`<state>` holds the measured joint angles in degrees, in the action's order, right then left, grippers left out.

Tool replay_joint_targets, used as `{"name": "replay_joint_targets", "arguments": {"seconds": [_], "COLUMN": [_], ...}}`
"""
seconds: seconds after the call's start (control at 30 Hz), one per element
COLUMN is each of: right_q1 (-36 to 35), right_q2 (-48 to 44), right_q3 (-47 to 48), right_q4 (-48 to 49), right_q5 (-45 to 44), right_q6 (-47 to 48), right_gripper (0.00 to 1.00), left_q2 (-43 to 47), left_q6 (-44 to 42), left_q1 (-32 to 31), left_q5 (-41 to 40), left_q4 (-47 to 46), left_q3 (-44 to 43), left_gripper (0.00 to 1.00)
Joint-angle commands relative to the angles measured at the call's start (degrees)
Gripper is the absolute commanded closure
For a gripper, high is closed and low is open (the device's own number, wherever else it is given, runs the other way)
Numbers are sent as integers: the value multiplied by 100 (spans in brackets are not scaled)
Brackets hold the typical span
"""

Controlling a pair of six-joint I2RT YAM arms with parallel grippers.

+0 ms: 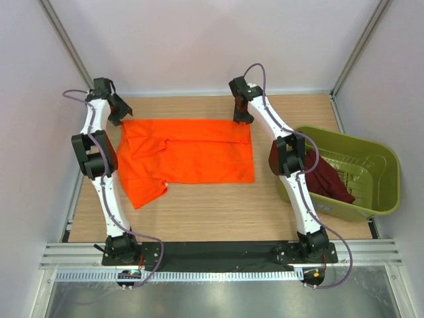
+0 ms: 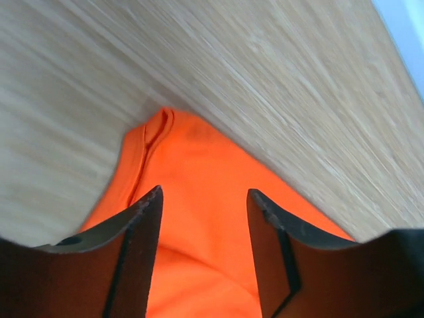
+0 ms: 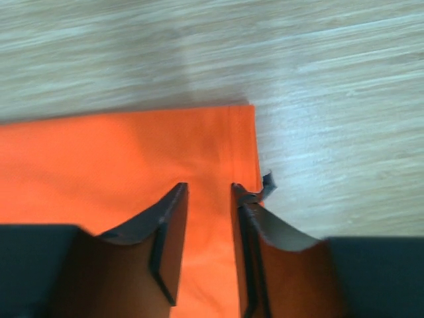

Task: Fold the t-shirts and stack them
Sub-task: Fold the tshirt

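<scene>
The bright orange t-shirt (image 1: 189,156) lies spread on the wooden table (image 1: 218,205), with one sleeve flap trailing toward the near left. My left gripper (image 1: 119,112) hovers at the shirt's far left corner. In the left wrist view it (image 2: 204,195) is open, and orange cloth (image 2: 199,159) lies below the gap. My right gripper (image 1: 242,118) is over the far right corner. In the right wrist view it (image 3: 209,189) stands open by a narrow gap just above the cloth (image 3: 119,152), near its edge. The dark maroon t-shirt (image 1: 328,179) lies crumpled in the tub.
An olive-green plastic tub (image 1: 391,179) stands at the table's right side, next to the right arm. White walls and frame posts close in the back and sides. A bit of grey tape (image 3: 267,185) sticks out from the right finger's tip.
</scene>
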<state>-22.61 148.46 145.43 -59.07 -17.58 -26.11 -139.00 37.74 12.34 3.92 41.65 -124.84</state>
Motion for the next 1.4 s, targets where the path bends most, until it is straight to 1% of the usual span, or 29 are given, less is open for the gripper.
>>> {"name": "replay_joint_targets", "arguments": {"seconds": [0.0, 0.03, 0.1, 0.13, 0.17, 0.2, 0.23, 0.3, 0.33, 0.37, 0.4, 0.43, 0.47, 0.5, 0.53, 0.57, 0.6, 0.67, 0.7, 0.73, 0.83, 0.93, 1.03, 1.13, 1.2, 1.3, 1.37], "right_q1": [-234, -305, -497, -560, -647, -744, -893, -1078, -1288, -1385, -1482, -1640, -1685, -1729, -1755, -1799, -1808, -1869, -1878, -1887, -1887, -1879, -1887, -1887, -1887, -1879, -1870], "right_q2": [-949, -1142, -1337, -1503, -1600, -1697, -1942, -2241, -2426, -2836, -3058, -3269, -3689, -3850, -4025, -4166, -4394, -4562, -4702, -4765, -5054, -5283, -5450, -5635, -5732, -5802, -5837], "right_q3": [13, -92, -233, -382, -488, -663, -1056, -1576, -2162, -2507, -2867, -3541, -3843, -4116, -4623, -4846, -5048, -5515, -5647, -5865, -6236, -6491, -6711, -6904, -7010, -7115, -7151], "right_q4": [-192, -262, -491, -579, -727, -746, -790, -747, -607, -484, -318, 6, 149, 263, 473, 571, 650, 844, 897, 958, 1020, 1020, 1029, 1073, 1099, 1134, 1196], "right_q5": [36, 62, 123, 132, 159, 298, 369, 562, 659, 651, 660, 764, 844, 975, 1176, 1257, 1318, 1520, 1556, 1600, 1626, 1609, 1548, 1547, 1521, 1451, 1416], "right_q6": [-35, -26, 35, 62, 149, 193, 211, 325, 378, 413, 518, 545, 545, 537, 502, 484, 466, 457, 457, 475, 510, 607, 668, 669, 660, 660, 651], "right_gripper": [59, 58, 54, 52, 52, 48, 48, 46, 46, 45, 44, 44, 44, 44, 43, 43, 44, 44, 44, 44, 44, 44, 44, 44, 44, 44, 44], "left_q2": [1372, 1523, 2005, 2208, 2367, 2525, 2892, 3350, 3849, 4185, 4493, 4774, 5421, 5697, 6004, 6486, 6752, 7296, 7378, 7431, 7475, 7317, 7116, 6879, 6711, 6333, 6184], "left_q6": [-284, -293, -302, -302, -302, -267, -232, -83, -39, 14, 145, 242, 321, 531, 637, 743, 935, 1200, 1288, 1498, 1745, 1755, 1658, 1421, 1263, 1192, 1131], "left_q1": [-170, -179, -188, -188, -197, -188, -188, -188, -197, -214, -223, -214, -223, -206, -214, -214, -214, -214, -214, -206, -206, -206, -206, -206, -206, -197, -197], "left_q5": [-627, -734, -1068, -1182, -1401, -1473, -1534, -1561, -1579, -1596, -1588, -1579, -1535, -1544, -1561, -1553, -1570, -1588, -1509, -1378, -1131, -1087, -1069, -1245, -1236, -1288, -1359], "left_q4": [203, 238, 378, 431, 475, 737, 844, 976, 1012, 995, 977, 977, 985, 1020, 1238, 1310, 1415, 1678, 1706, 1750, 1479, 1101, 793, 469, 414, 344, 248], "left_q3": [204, 484, 784, 1133, 1293, 1434, 1627, 2443, 2786, 3616, 4024, 4411, 5233, 5555, 5906, 6449, 6715, 7094, 7453, 7587, 8132, 8352, 8327, 8239, 8125, 8045, 8019], "left_gripper": [44, 39, 36, 36, 36, 37, 39, 41, 44, 45, 46, 49, 50, 51, 53, 53, 53, 51, 49, 43, 41, 42, 44, 47, 49, 54, 55]}}
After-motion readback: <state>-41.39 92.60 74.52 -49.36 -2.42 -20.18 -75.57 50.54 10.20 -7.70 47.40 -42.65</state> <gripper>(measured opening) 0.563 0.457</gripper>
